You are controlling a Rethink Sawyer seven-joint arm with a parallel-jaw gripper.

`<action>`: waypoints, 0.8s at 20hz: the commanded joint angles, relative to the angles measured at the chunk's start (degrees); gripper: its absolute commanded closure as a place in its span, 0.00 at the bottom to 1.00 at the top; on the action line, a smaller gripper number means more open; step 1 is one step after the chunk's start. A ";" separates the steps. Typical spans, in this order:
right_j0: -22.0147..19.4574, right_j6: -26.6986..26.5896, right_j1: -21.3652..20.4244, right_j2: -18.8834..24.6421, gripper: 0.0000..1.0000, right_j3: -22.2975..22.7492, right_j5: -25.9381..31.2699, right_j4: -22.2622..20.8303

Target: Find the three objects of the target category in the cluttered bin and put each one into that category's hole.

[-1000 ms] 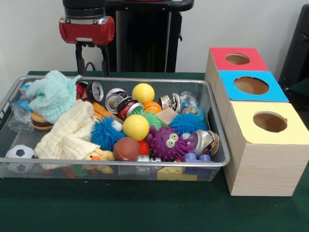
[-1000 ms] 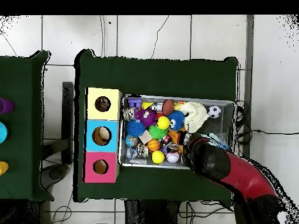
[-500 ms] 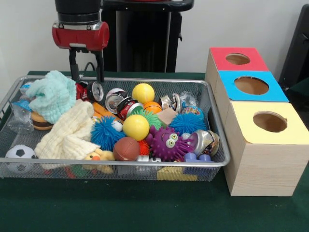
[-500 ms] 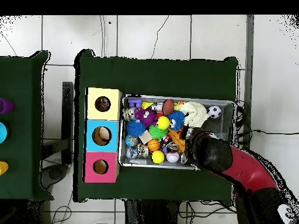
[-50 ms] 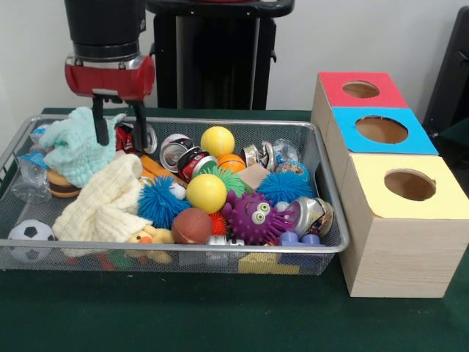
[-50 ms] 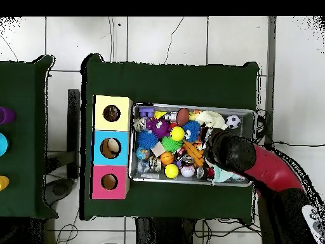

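My gripper [image 5: 119,144] is open and low over the far left part of the mesh bin [image 5: 176,248]. Its two black fingers [image 5: 97,130] hang apart, one against the mint green cloth [image 5: 72,145], the other beside a crushed can [image 5: 149,138]. A red crushed can shows in the gap between them. The bin also holds a cream cloth [image 5: 102,199], two yellow balls [image 5: 218,141] [image 5: 207,192], a purple spiky monster [image 5: 253,215] and blue spiky balls [image 5: 160,202]. In the overhead view the arm [image 6: 232,152] covers the bin's right part and hides the gripper.
Three wooden boxes with round holes stand right of the bin: red [image 5: 360,89], blue [image 5: 381,130], yellow [image 5: 409,185]. Overhead they sit left of the bin [image 6: 190,106]: yellow [image 6: 112,113], blue [image 6: 110,148], red [image 6: 109,182]. A soccer ball [image 5: 29,236] lies in the near left corner.
The gripper has moved left in the front view and come forward over the bin, from above the far rim to between the mint cloth and the cans. It stays open.
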 commanded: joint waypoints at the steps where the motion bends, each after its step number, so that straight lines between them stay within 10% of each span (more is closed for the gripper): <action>1: -0.35 2.49 6.93 2.15 0.00 -10.53 7.87 0.57; 16: -0.24 3.63 13.36 3.26 0.00 -13.30 1.79 -0.46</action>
